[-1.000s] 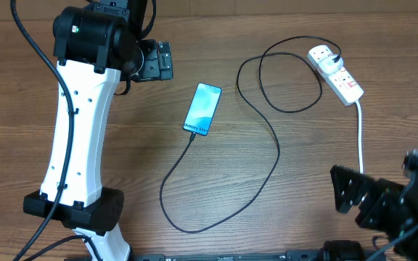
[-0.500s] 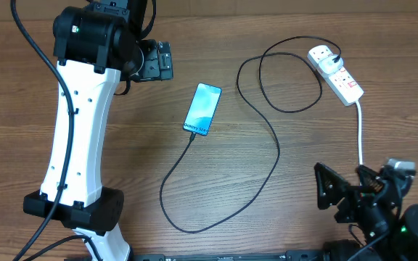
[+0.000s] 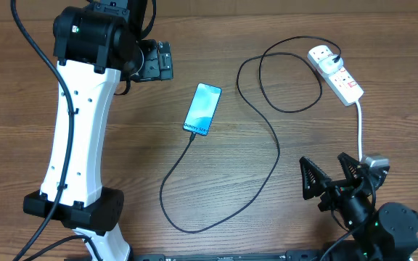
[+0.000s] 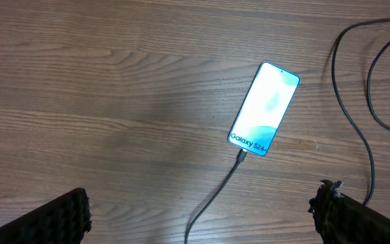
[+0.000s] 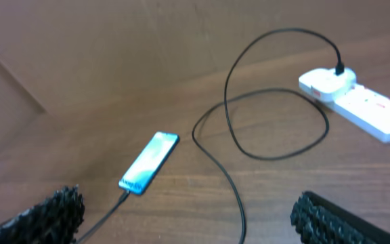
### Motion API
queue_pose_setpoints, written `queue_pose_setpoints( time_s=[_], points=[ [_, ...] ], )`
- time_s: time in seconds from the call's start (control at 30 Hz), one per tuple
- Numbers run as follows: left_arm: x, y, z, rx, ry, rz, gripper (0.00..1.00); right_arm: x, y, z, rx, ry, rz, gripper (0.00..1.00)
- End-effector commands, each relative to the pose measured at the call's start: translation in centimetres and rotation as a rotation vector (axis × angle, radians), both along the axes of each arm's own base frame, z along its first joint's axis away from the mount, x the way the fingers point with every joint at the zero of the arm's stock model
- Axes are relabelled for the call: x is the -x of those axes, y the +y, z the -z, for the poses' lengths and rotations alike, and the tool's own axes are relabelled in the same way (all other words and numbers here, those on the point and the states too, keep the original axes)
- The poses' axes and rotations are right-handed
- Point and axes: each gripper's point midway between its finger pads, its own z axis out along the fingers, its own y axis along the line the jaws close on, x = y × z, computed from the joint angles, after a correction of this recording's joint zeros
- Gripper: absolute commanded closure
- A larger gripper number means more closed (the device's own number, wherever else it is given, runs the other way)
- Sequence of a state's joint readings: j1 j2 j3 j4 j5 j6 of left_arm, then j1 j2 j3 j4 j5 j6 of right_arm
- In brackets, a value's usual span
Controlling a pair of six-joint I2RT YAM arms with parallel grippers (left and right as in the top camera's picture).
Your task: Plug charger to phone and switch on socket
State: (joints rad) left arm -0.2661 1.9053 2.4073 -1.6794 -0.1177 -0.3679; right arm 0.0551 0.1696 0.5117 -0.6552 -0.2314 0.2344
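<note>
The only text that can be read stands on the phone (image 4: pixel 264 110): dark lettering "Galaxy S24+" along the short edge of its bright blue screen, at the screen's 7 o'clock end in the left wrist view. In the overhead and right wrist views that line is too small to read.

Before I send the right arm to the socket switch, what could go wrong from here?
The charger loops near the socket; the open right gripper could snag it and tug the connector from the phone. The white lead beside the gripper could catch, dragging the socket.
</note>
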Motion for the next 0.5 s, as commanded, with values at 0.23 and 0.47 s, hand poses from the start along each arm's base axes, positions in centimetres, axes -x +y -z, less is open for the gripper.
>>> queue_pose_setpoints(
  time_s=[0.23, 0.47],
  points=[
    [-0.1, 0.4, 0.2, -0.011, 0.003, -0.024, 0.0, -0.6, 0.7, 2.0, -0.005, -0.113, -0.038, 0.0],
    [-0.1, 0.4, 0.2, -0.011, 0.003, -0.024, 0.0, -1.7, 1.0, 3.5, -0.01, -0.163, -0.051, 0.0]
  ],
)
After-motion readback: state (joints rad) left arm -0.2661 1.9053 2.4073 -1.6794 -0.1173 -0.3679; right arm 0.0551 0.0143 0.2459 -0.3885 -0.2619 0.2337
